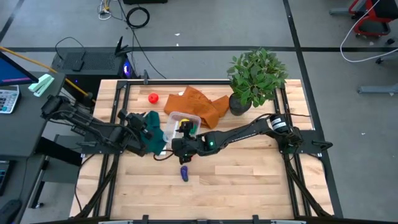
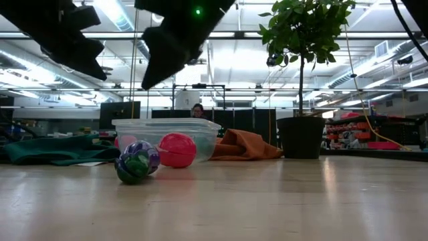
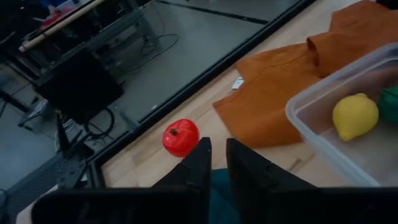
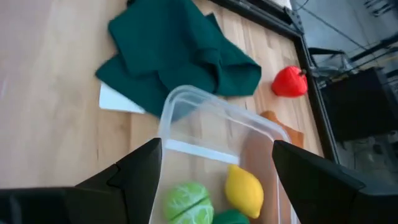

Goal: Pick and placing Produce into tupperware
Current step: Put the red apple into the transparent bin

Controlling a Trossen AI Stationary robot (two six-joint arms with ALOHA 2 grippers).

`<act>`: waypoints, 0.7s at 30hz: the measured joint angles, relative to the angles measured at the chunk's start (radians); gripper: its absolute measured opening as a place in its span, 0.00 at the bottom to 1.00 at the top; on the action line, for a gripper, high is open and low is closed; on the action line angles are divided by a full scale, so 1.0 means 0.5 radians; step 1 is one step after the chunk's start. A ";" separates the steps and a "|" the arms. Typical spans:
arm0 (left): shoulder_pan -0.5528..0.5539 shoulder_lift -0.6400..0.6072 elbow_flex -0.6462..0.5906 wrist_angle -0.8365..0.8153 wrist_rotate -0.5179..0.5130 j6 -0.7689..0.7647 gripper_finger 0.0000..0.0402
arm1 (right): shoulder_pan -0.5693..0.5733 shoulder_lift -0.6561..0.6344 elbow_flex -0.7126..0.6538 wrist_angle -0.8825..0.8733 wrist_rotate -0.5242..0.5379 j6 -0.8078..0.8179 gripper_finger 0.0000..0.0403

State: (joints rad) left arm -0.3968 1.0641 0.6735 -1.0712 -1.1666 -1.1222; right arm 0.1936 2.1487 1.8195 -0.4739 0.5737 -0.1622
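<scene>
The clear tupperware [image 1: 181,123] [image 4: 217,155] stands mid-table and holds a yellow lemon [image 4: 245,190] [image 3: 355,116], a yellow-green piece [image 4: 186,202] and a green piece [image 4: 230,216]. My right gripper [image 1: 181,148] [image 4: 217,155] hangs open above its near rim and holds nothing. A red piece [image 1: 153,97] [image 3: 181,137] lies near the far edge. A purple piece [image 1: 184,173] [image 2: 137,161] sits on the wood near the container. My left gripper [image 1: 146,127] [image 3: 217,162] waits shut over the dark green cloth [image 1: 152,134].
An orange cloth [image 1: 198,104] lies behind the container and a potted plant [image 1: 256,78] stands at the far right. A white card [image 4: 121,99] pokes out from under the green cloth. Bare wood [image 1: 249,180] stretches along the near side.
</scene>
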 joint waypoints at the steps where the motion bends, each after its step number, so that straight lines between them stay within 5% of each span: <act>1: 0.015 0.000 0.000 0.001 0.006 -0.007 0.14 | 0.002 0.000 -0.008 0.048 0.002 -0.012 0.66; 12: 0.108 -0.277 0.000 0.092 0.181 -0.020 0.13 | 0.058 -0.005 -0.038 0.300 0.002 -0.186 0.66; 21: 0.499 -0.567 0.001 0.535 0.512 0.604 0.13 | 0.064 -0.005 -0.038 0.314 0.003 -0.205 0.66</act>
State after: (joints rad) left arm -0.1475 0.7807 0.6739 -0.8037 -0.9108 -0.8202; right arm 0.2256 2.1464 1.8004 -0.3167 0.5751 -0.2646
